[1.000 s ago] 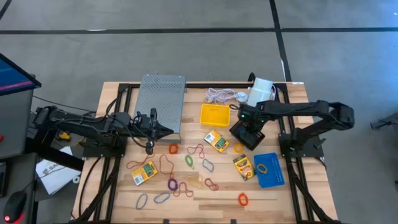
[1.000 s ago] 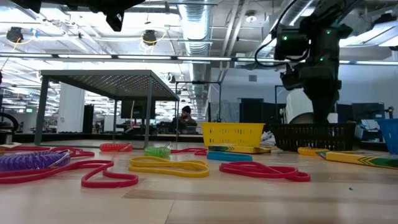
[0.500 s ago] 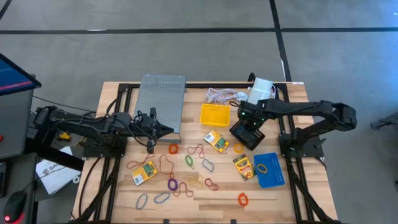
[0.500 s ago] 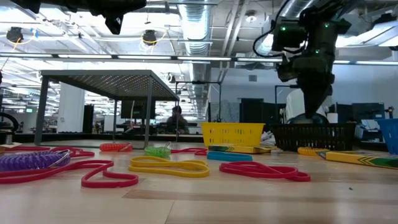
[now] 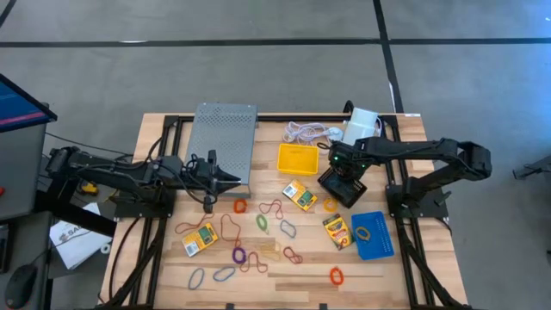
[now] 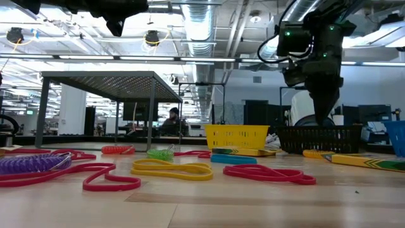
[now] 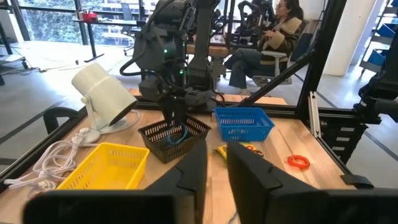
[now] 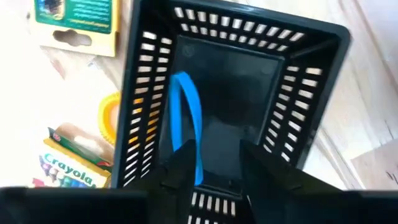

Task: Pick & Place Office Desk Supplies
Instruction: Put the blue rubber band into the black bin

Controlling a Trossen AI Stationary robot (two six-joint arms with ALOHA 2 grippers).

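Black mesh tray (image 5: 343, 188) walls hemming right end effector (image 8: 214, 163), bare boards (image 5: 370, 280) near front edge

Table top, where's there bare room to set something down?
Bare wood lies along the near edge right of the red band, below the blue tray, and on the left between the grey mesh riser and the left crayon box. The middle, around the scattered rubber bands, is crowded.
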